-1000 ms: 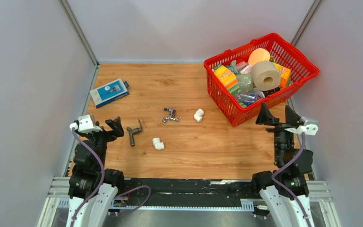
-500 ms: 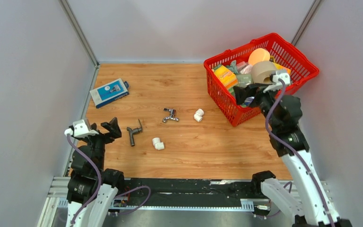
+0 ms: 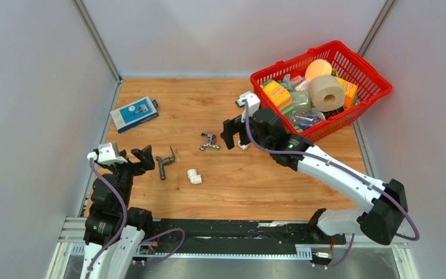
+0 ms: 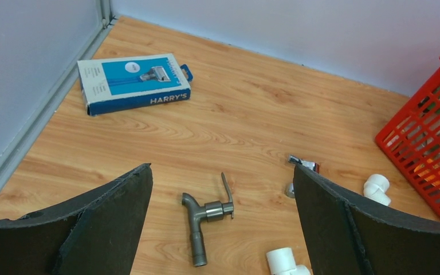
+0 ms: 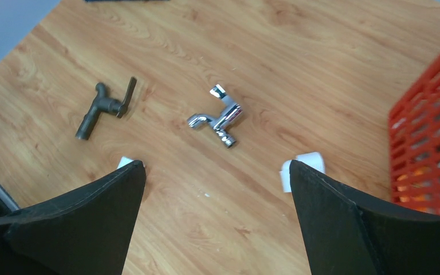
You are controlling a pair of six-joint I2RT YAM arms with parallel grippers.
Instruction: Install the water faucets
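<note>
The shiny chrome faucet lies mid-table; in the left wrist view this chrome faucet peeks out beside a finger. To its left lies the dark grey L-shaped faucet. My right gripper hovers open just right of the chrome faucet, nothing between its fingers. My left gripper stands open and empty, left of the grey faucet and pointing at it.
Two white elbow fittings lie nearby: one below the faucets, one partly under my right gripper. A red basket of goods stands back right. A blue box lies back left.
My right arm has swung from the right side, past the basket, out to the table's middle beside the chrome faucet. The left arm has shifted only slightly. Both grippers stayed open.
</note>
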